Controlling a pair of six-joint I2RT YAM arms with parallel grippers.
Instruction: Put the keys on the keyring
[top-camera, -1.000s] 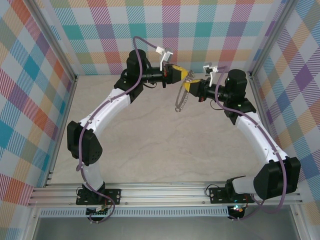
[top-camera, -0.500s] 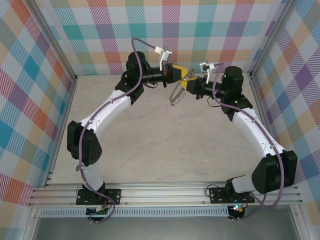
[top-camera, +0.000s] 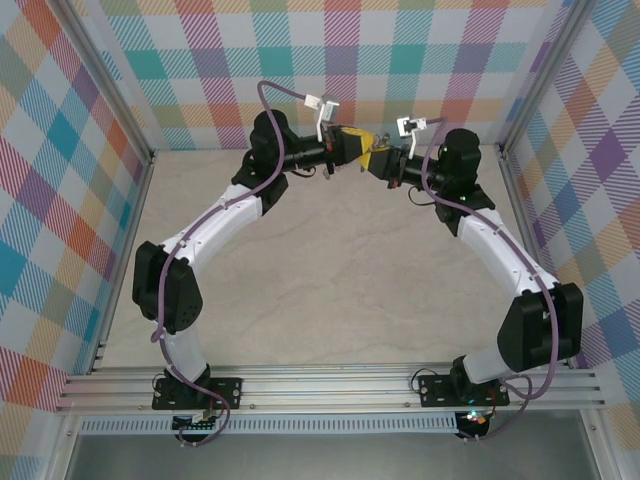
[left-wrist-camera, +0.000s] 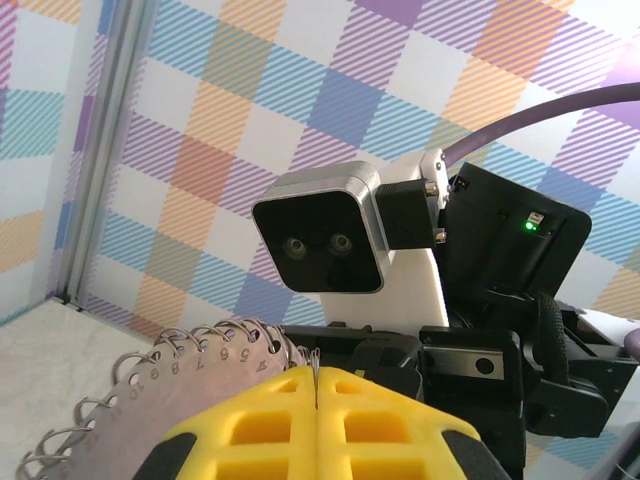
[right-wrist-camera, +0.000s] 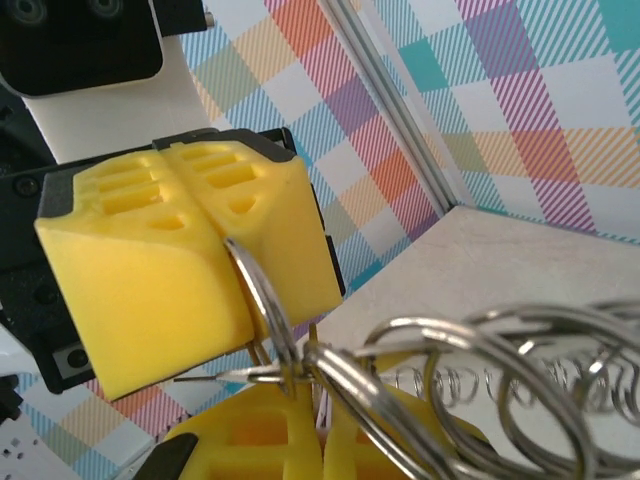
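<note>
Both grippers meet high over the back of the table. My left gripper (top-camera: 366, 148) (left-wrist-camera: 318, 378) is shut, its yellow fingers (right-wrist-camera: 170, 250) pinching one thin wire loop of the keyring (right-wrist-camera: 258, 290). The keyring's grey numbered band with its row of wire loops (left-wrist-camera: 150, 385) curves off to the left in the left wrist view. My right gripper (top-camera: 381, 164) (right-wrist-camera: 320, 425) is shut on the keyring from the opposite side, and big blurred loops (right-wrist-camera: 480, 370) fan out to the right. The keys are hidden.
The right wrist's camera housing (left-wrist-camera: 320, 245) sits very close in front of the left fingers. Plaid walls (top-camera: 400, 60) and an aluminium frame (top-camera: 120, 130) enclose the beige table (top-camera: 330, 290). The arms arch up from the near rail (top-camera: 330, 385).
My right gripper has moved left and back until it touches the left gripper. The keyring that dangled below it has swung left, mostly under the left gripper. The left arm has barely shifted.
</note>
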